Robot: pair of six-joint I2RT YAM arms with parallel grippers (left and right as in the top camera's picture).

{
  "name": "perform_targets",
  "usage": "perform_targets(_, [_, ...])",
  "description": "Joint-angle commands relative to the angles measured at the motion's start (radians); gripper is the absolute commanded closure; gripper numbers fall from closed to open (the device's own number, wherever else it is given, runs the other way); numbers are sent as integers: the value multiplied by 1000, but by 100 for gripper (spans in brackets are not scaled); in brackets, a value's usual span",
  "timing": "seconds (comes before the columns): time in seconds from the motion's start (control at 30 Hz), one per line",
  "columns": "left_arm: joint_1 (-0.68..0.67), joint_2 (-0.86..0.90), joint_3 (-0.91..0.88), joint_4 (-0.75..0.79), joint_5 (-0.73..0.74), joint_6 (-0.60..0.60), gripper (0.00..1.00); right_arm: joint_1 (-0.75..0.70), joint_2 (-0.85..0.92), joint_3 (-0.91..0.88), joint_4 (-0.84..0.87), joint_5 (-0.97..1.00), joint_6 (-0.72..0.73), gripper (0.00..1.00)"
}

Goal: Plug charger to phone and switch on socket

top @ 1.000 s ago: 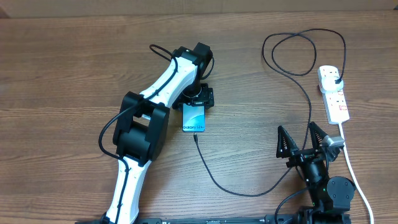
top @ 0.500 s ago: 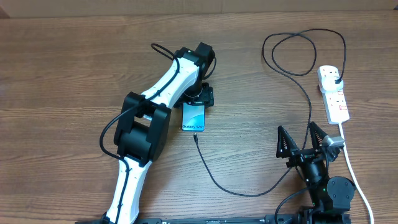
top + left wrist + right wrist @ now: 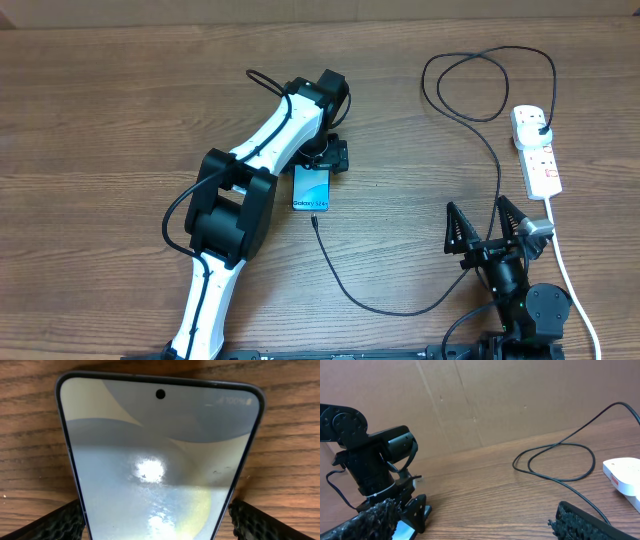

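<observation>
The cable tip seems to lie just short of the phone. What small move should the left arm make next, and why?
Probably lift the left pincer up off the phone. Its fingers flank it, seemingly just clear of its edges, and the charger cable's tip lies just short of the phone's short edge. The right pincer, open near the power strip, could then turn it on.

Phone (image 3: 311, 189) left of socket (image 3: 537, 150)

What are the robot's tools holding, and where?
The right tool is open and holds nothing. The left tool straddles the phone across its long edges; whether it grips cannot be told.
</observation>
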Motion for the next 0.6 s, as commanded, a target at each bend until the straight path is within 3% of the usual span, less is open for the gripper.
perform_targets(0.0, [4, 73, -39, 22, -7, 24, 3, 2, -9, -10, 5, -4, -1, 0])
perform_targets(0.57, [4, 73, -40, 24, -10, 23, 6, 2, -9, -10, 5, -4, -1, 0])
